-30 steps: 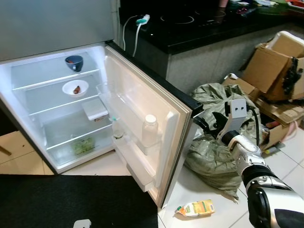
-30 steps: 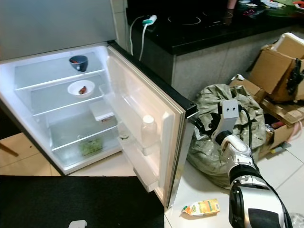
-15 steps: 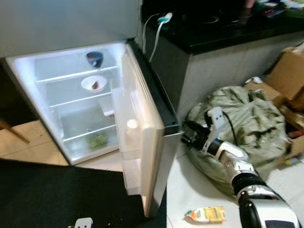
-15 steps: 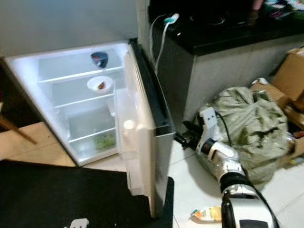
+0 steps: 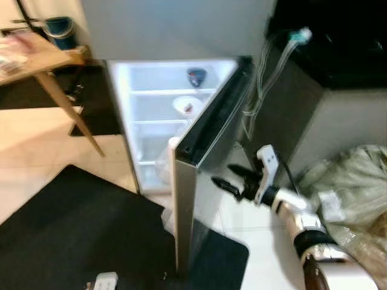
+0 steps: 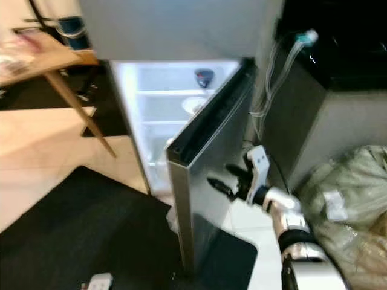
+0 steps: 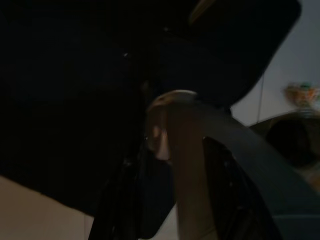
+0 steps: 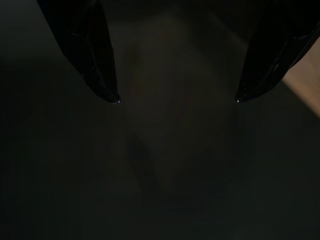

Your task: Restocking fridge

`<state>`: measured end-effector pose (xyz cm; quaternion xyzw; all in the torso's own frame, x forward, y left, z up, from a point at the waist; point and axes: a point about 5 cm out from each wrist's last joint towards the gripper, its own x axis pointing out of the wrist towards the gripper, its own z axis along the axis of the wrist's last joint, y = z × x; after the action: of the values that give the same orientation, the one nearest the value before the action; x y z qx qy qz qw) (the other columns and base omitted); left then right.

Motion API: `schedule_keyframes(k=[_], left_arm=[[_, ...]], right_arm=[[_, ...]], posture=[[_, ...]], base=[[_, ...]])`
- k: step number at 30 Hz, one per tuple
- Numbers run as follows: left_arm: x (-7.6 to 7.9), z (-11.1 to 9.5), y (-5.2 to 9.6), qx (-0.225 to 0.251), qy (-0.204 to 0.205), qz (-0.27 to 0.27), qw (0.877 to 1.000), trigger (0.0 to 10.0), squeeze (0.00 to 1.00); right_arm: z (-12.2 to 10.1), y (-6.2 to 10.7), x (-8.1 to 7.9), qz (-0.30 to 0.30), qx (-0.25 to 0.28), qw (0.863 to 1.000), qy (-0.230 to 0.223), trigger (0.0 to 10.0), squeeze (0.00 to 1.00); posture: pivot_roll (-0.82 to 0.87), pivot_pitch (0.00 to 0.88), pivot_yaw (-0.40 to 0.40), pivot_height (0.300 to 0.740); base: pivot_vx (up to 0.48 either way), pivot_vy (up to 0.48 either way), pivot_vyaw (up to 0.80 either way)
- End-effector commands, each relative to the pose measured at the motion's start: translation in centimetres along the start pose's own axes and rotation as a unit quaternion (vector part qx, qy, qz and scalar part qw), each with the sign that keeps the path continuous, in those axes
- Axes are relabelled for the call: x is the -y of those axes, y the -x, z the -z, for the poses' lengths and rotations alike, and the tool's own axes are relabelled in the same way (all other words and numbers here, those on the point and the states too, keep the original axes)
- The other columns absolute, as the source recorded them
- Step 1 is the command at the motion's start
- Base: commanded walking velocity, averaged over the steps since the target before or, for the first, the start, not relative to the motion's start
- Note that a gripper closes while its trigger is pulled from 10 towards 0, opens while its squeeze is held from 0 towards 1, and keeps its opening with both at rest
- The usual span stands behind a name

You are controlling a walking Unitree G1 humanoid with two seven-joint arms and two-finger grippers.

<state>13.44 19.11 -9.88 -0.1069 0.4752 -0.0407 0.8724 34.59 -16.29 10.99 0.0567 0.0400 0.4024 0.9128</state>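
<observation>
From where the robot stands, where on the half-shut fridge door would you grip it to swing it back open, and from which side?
Probably the free upright edge of the fridge door, from its open front, since the hinge side sits far back. The right end effector is open beside the door's outer face.

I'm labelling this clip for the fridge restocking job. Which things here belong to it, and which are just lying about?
Part of the job:
- fridge, interior lit
- fridge door, part open
- dark bowl and white bowl on its shelves
- right gripper, jaws open, at the door's outer face

Lying about:
- wooden table
- black mat
- grey-green sack
- hanging cable
</observation>
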Motion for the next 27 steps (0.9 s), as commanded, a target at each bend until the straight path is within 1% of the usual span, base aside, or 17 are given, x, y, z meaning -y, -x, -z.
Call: schedule_keyframes(k=[1, 9, 11, 14, 27], left_arm=[[0.21, 1.46, 0.22, -0.030, -0.001, 0.002, 1.000, 10.0, 0.00], [0.23, 1.44, 0.20, -0.030, 0.002, 0.001, 1.000, 10.0, 0.00], [0.23, 1.52, 0.21, -0.030, 0.005, 0.000, 1.000, 10.0, 0.00], [0.32, 1.61, 0.19, -0.030, 0.008, -0.001, 1.000, 10.0, 0.00], [0.45, 1.59, 0.12, -0.030, 0.010, -0.005, 0.999, 10.0, 0.00]], right_arm=[[0.22, 0.32, 0.32, 0.019, -0.008, 1.000, 0.001, 10.0, 0.00], [0.34, 0.41, 0.27, 0.021, -0.018, 0.999, 0.017, 10.0, 0.00], [0.54, 0.42, 0.03, 0.011, -0.025, 0.999, 0.027, 10.0, 0.00], [0.84, 0.39, -0.26, 0.002, -0.029, 0.999, 0.024, 10.0, 0.00], [1.08, 0.33, -0.48, 0.000, -0.037, 0.999, 0.029, 10.0, 0.00]], posture=[[-0.06, 0.084, -0.038, 0.740], [-0.06, 0.086, -0.040, 0.740], [-0.06, 0.085, -0.041, 0.740], [-0.06, 0.084, -0.044, 0.740], [-0.06, 0.086, -0.046, 0.740]], base=[[0.000, 0.000, 0.00], [0.000, 0.000, 0.00], [0.000, 0.000, 0.54], [0.000, 0.000, 0.65], [0.000, 0.000, 0.71]])
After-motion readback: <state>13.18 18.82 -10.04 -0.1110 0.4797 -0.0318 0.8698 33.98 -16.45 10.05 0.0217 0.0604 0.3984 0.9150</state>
